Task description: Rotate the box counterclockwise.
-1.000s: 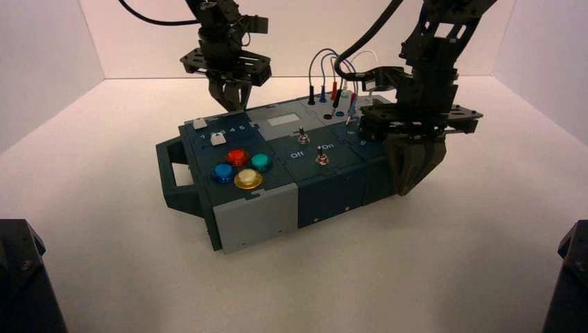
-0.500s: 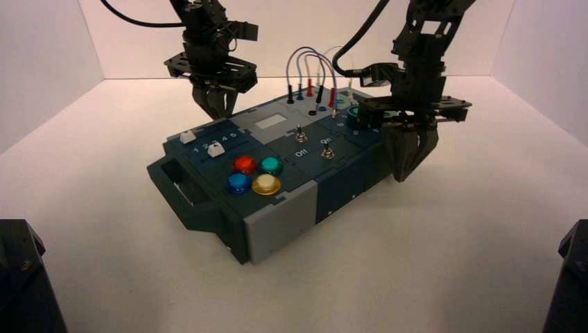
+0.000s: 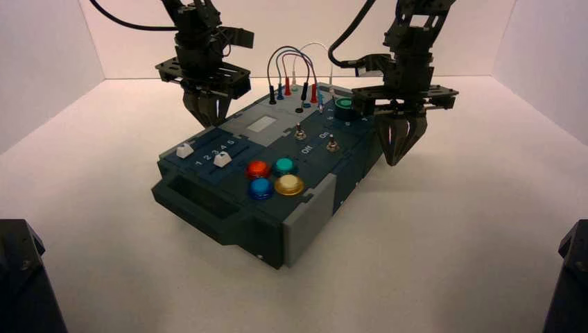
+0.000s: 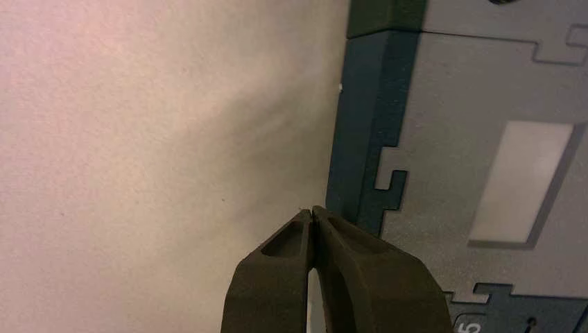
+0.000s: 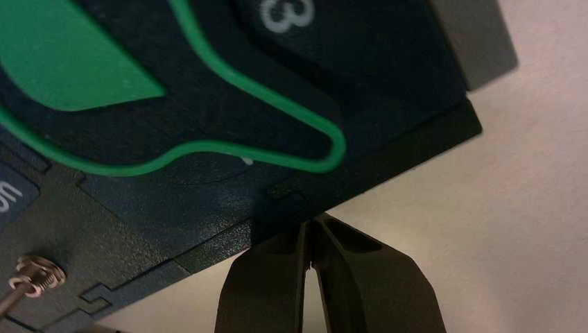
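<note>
The box (image 3: 229, 208), dark teal and grey, stands turned on the white table, its grey corner panel toward the front. It bears four coloured buttons (image 3: 274, 177), two toggle switches (image 3: 315, 137), a green knob (image 3: 344, 104), white sliders (image 3: 204, 154) and looping wires (image 3: 291, 66). My left gripper (image 3: 208, 121) is shut and empty at the box's far left edge, which shows in the left wrist view (image 4: 360, 139) beside the gripper (image 4: 312, 211). My right gripper (image 3: 395, 159) is shut and empty against the box's right end, by the green knob (image 5: 76, 62); its tips (image 5: 308, 222) touch the box edge (image 5: 388, 152).
White walls enclose the table (image 3: 451, 243) at the back and sides. Two dark arm bases sit at the front corners, left (image 3: 24, 277) and right (image 3: 568, 277). The box's side handle (image 3: 201, 198) faces front left.
The box has turned, its button end swinging toward the front right and its wire end toward the back left. Both shut grippers moved left with it, the right one pushing the right end back.
</note>
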Tool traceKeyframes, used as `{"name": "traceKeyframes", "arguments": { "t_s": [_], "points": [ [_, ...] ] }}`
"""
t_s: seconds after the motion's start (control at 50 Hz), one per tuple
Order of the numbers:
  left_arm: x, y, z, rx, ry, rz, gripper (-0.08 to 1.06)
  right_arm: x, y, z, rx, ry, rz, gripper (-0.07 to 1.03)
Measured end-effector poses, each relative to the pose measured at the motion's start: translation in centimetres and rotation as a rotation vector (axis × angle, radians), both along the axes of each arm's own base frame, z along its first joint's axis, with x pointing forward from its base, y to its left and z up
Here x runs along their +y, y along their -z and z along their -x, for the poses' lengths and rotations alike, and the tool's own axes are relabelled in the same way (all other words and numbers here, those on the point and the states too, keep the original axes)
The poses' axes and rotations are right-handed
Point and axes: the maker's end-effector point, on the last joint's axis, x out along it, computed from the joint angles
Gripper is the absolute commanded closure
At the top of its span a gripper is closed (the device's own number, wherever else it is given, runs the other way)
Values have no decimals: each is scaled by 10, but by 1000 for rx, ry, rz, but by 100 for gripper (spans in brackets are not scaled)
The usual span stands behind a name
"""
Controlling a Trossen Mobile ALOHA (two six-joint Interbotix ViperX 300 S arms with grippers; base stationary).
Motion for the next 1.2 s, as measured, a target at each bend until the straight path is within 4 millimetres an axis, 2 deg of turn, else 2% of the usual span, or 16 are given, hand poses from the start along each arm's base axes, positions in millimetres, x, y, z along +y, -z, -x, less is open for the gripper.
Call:
{"name": "traceKeyframes", "arguments": {
  "t_s": [0.34,0.8,1.2],
  "points": [
    [-5,0,10,17,16,-9,100,-5,-4,-22,-33,15,0,99],
    [-16,-3,24,31,44,-3,100,2,-15,-52,-86,32,-20,99],
    [-17,-3,31,36,46,2,100,3,-18,-55,-93,26,-19,99]
  ]
}}
